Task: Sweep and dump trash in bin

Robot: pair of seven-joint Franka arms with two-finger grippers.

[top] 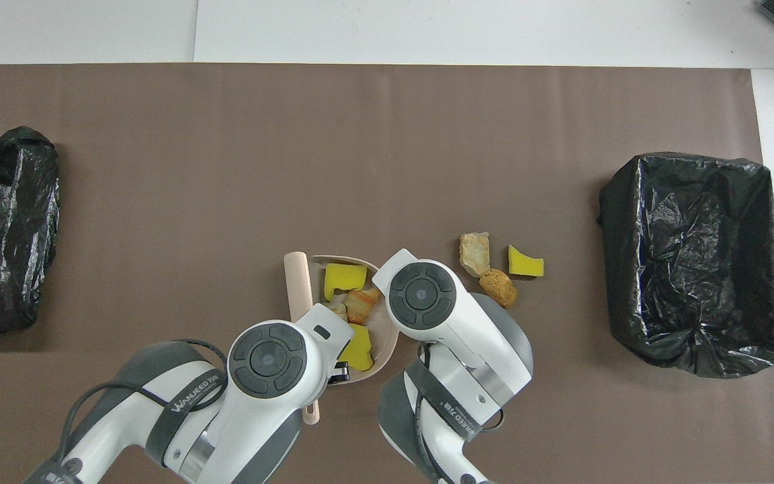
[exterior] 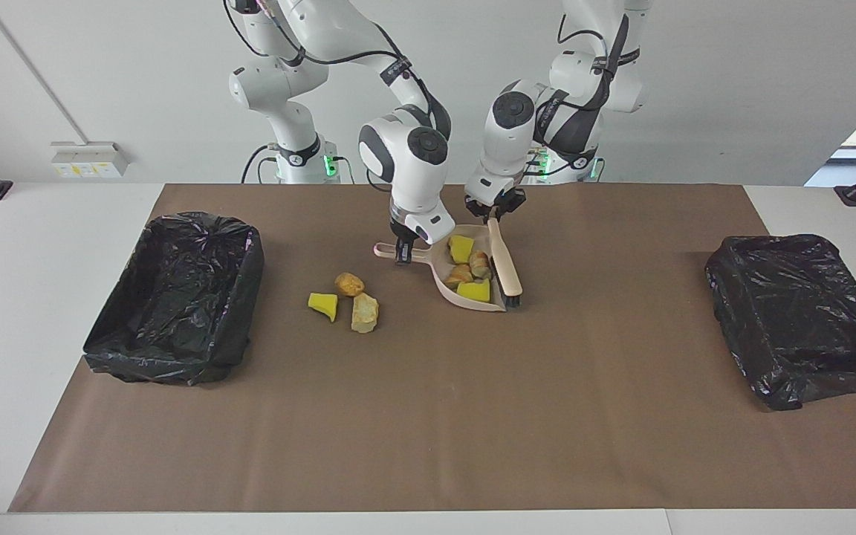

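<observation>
Matt brown paper mat; glossy crinkled black plastic bin liners; smooth plastic dustpan; spongy yellow trash.

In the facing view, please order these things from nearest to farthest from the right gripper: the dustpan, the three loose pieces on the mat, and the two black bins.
1. dustpan, held by right gripper.
2. loose pieces, toward right arm's end.
3. bin, right arm's end.
4. other bin, left arm's end.
</observation>
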